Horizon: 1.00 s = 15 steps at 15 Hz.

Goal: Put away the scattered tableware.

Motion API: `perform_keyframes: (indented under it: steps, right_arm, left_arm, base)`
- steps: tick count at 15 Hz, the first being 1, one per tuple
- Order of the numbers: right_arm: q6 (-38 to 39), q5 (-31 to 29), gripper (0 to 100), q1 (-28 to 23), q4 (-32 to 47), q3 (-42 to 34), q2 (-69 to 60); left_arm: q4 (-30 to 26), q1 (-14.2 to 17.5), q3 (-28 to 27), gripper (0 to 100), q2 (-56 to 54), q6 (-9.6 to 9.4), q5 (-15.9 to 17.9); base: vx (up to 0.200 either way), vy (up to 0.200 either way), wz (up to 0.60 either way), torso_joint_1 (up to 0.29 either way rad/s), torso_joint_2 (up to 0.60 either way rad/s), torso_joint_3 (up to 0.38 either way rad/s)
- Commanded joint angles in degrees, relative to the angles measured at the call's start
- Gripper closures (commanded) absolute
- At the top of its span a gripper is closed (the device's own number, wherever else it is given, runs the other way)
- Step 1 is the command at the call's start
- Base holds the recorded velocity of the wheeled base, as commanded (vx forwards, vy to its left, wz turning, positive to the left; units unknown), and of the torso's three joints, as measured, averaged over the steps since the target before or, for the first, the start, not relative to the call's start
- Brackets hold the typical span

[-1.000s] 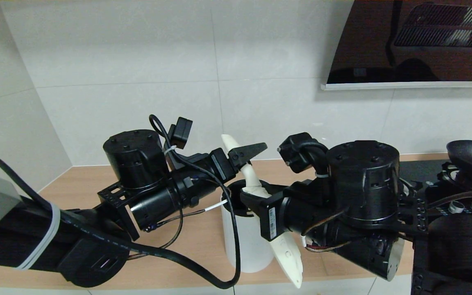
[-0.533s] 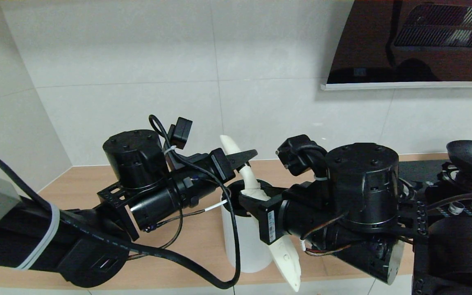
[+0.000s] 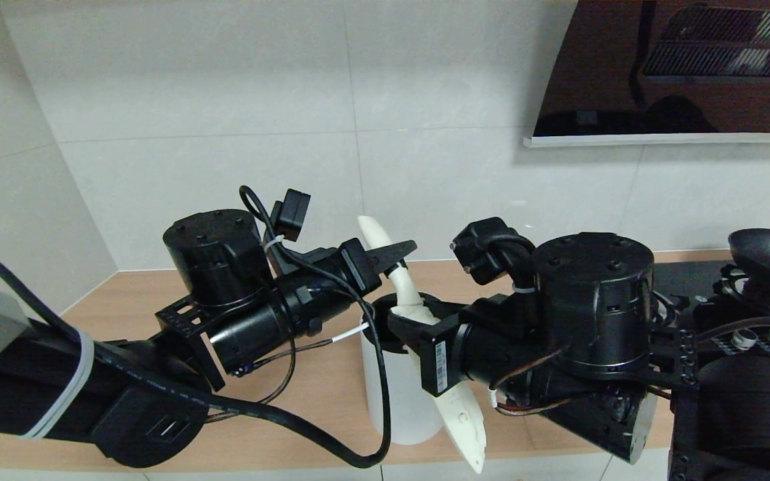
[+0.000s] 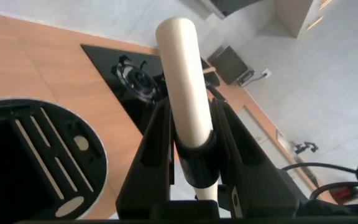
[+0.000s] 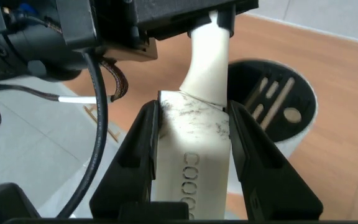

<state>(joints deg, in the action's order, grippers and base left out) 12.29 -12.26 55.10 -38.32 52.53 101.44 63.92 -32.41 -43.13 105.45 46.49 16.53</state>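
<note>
Holder [image 3: 412, 414]: white, slotted top, seen lower centre.
Knife [image 3: 463, 419]: held tilted at mid-frame, over it.
Right gripper [image 3: 415, 317]: clamped on the wide end.
Left gripper [image 3: 392, 257]: open a second ago, now closed on the handle; a handover is judged near.

1. From the head: looks forward and down at the counter [image 3: 124, 294] from above.
2. From the left wrist: looks close along the knife [image 4: 182, 81], onto the holder [image 4: 73, 124].
3. From the right wrist: faces the same knife and holder, close.
</note>
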Motion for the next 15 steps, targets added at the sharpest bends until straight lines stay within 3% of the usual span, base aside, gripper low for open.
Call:
perform_keyframes:
  steps: [1, 4, 5, 12, 15]
  right_arm:
    - [-0.16, -0.13, 100, 0.01, -1.24, -0.59, -0.01]
    - [-0.16, -0.3, 100, 0.01, -1.5, -0.67, 0.08]
    - [-0.16, -0.3, 0, 0.01, -1.5, -0.67, -0.01]
    - [-0.16, -0.39, 0, -0.52, -1.59, -0.67, -0.72]
    - [-1.39, -0.39, 0, -4.56, -1.06, -1.46, -5.2]
  left_arm:
    - [-0.11, -0.02, 0.06, 100, -0.42, 0.0, 0.26]
    - [-0.11, -0.02, 0.24, 100, -0.51, 0.0, 0.43]
    - [-0.11, -0.02, 0.24, 100, -0.51, 0.0, 0.43]
    - [-1.25, 0.07, -0.82, 100, -0.86, -0.09, 0.08]
    - [-8.72, 2.36, -4.15, 100, -5.17, -0.44, -1.24]
  base:
    - [0.0, 0.0, 0.0, 0.0, 0.0, 0.0]
    - [0.0, 0.0, 0.0, 0.0, 0.0, 0.0]
    - [0.0, 0.0, 0.0, 0.0, 0.0, 0.0]
    - [0.0, 0.0, 0.0, 0.0, 0.0, 0.0]
    - [0.0, 0.0, 0.0, 0.0, 0.0, 0.0]
